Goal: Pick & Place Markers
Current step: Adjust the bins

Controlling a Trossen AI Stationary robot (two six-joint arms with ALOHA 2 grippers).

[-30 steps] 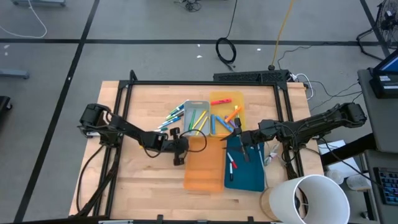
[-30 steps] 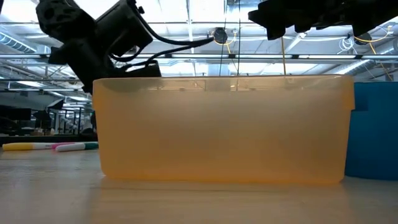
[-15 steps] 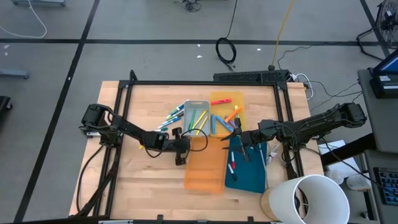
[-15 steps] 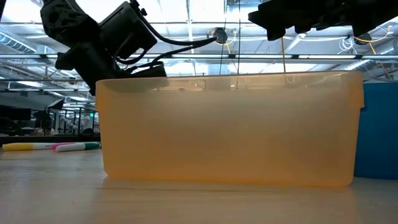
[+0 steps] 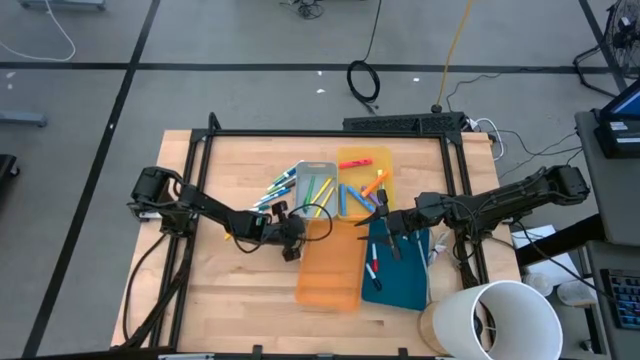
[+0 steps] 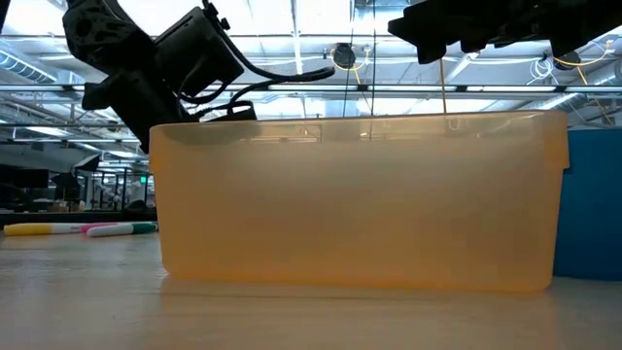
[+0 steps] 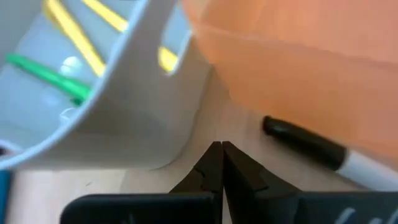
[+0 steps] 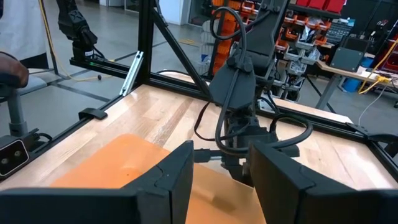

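My left gripper (image 5: pixel 291 240) is shut and empty, low at the far left corner of the large orange tray (image 5: pixel 330 265). In the left wrist view its fingertips (image 7: pixel 221 149) point into the gap between that tray (image 7: pixel 298 56) and the grey tray (image 7: pixel 106 112). A white marker with a black cap (image 7: pixel 305 149) lies on the table against the orange tray. Yellow and green markers (image 7: pixel 68 37) lie in the grey tray. My right gripper (image 5: pixel 385 228) is open and empty above the far end of the teal tray (image 5: pixel 397 270).
More markers lie in the grey tray (image 5: pixel 316 187), the blue tray (image 5: pixel 355 200) and the small orange tray (image 5: pixel 365 165). Loose ones lie on the table left of the grey tray (image 5: pixel 275 190). A red-capped and a black-capped marker lie in the teal tray. A white bucket (image 5: pixel 500 320) stands at the near right.
My left gripper has gone a little toward the table's far edge, staying shut. In the low view the large orange tray has slid slightly toward the table's right edge and then come to rest.
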